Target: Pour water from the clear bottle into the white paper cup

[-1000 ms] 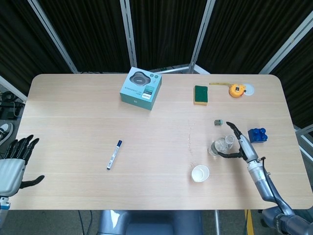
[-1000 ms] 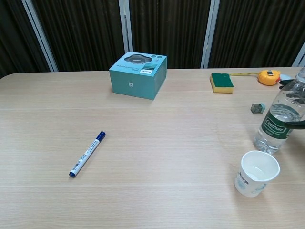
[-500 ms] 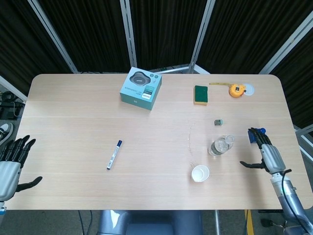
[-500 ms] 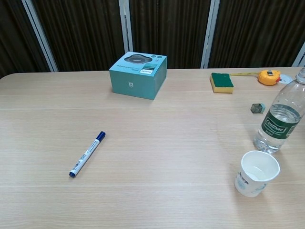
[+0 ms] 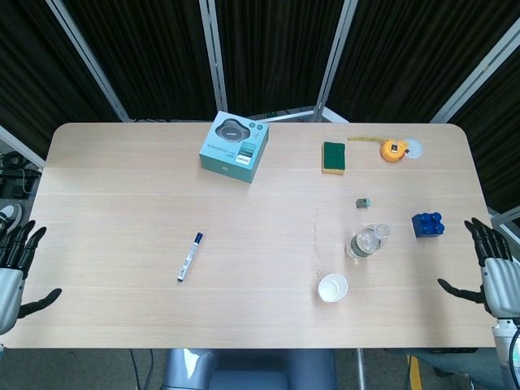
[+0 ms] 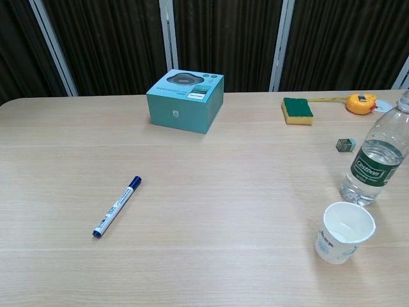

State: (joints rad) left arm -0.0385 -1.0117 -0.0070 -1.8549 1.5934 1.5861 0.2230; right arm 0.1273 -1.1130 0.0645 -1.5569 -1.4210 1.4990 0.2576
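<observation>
Clear bottle (image 6: pixel 378 159) upright (beside cup (image 6: pixel 343 232)).

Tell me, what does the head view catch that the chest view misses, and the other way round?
Only the head view shows the left hand, the right hand and a blue toy block. Only the chest view shows the bottle's green label readably. Both share the clear bottle, white paper cup, marker pen, teal box, sponge, tape measure and small grey clip.
</observation>
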